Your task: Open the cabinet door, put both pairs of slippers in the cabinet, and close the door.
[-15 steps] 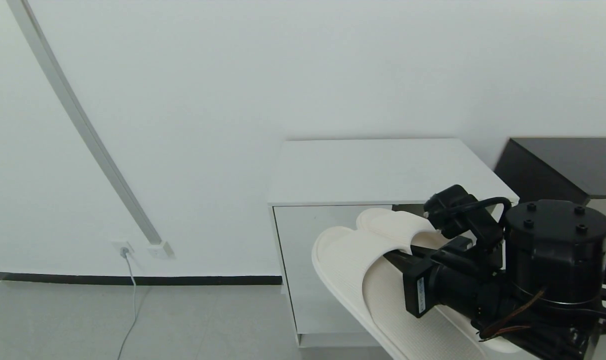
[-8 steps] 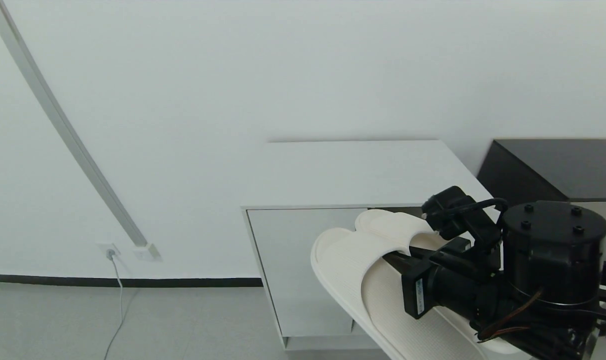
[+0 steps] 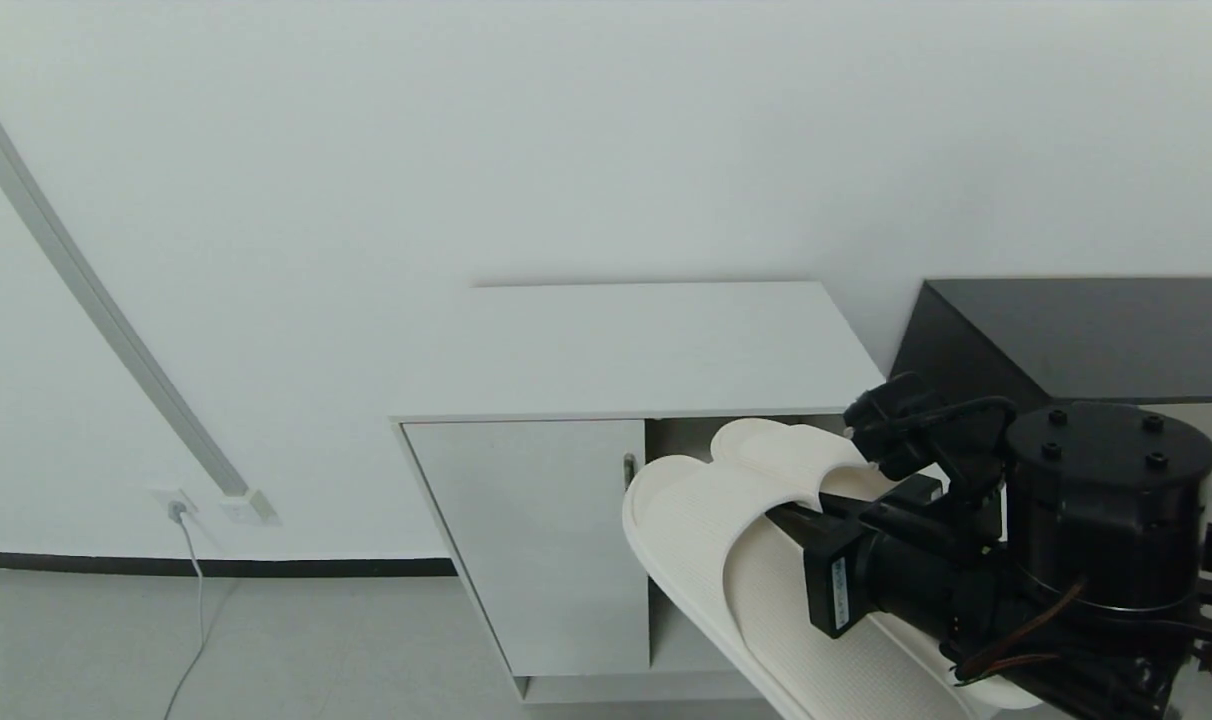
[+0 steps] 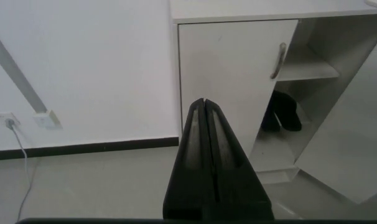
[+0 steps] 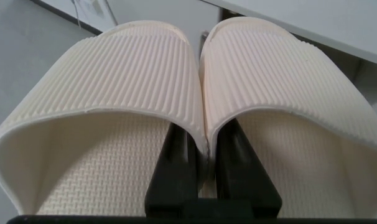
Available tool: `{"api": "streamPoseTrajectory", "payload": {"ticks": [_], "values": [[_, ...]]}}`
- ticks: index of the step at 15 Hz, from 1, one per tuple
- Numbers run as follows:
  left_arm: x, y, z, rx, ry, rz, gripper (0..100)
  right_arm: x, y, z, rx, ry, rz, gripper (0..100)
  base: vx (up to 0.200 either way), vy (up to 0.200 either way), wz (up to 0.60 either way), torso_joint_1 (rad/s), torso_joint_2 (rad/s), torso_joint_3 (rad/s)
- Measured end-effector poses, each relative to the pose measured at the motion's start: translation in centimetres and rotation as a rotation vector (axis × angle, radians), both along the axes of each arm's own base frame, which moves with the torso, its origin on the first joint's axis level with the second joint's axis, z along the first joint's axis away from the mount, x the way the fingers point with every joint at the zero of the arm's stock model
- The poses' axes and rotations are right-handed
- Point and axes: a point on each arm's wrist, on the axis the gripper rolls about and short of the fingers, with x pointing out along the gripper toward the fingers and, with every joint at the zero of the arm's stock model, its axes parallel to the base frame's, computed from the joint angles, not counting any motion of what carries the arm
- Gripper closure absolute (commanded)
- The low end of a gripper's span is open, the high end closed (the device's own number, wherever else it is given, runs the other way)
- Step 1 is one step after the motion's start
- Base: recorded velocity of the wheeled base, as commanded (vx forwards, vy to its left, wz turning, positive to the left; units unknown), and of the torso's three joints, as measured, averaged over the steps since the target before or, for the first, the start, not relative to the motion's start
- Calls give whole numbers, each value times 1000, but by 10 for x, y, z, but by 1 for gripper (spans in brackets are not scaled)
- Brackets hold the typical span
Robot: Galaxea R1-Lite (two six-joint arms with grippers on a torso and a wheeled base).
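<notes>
My right gripper is shut on a cream pair of ribbed slippers, pinching their two inner walls together. In the head view the slippers hang in front of the white cabinet, toes towards its open right half. The cabinet's left door is shut and has a metal handle. From the left wrist the right compartment stands open with a shelf. A dark pair rests on the floor of that compartment. My left gripper is shut on nothing, low in front of the left door.
The open right door swings out towards me beside the compartment. A dark piece of furniture stands right of the cabinet. A wall socket with a cable and a slanted rail are on the wall to the left.
The room has shifted left in the head picture, so my whole body has moved right. The cabinet's open half and door handle now show. The right gripper keeps the slippers in the same hold.
</notes>
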Motion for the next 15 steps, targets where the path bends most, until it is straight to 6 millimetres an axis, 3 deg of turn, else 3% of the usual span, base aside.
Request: {"api": "streamPoseTrajectory", "payload": {"ticks": [1, 11, 15], "values": [[0, 0, 0, 0, 0, 0, 100, 0, 0, 0, -1, 0, -1, 100, 0, -200, 0, 7, 7, 2], [0, 0, 0, -2, 0, 0, 100, -2, -1, -1, 43, -38, 16, 100, 0, 0, 0, 0, 0, 0], [0, 0, 0, -3, -1, 0, 100, 1, -1, -10, 8, -55, 9, 100, 0, 0, 0, 0, 0, 0]]}}
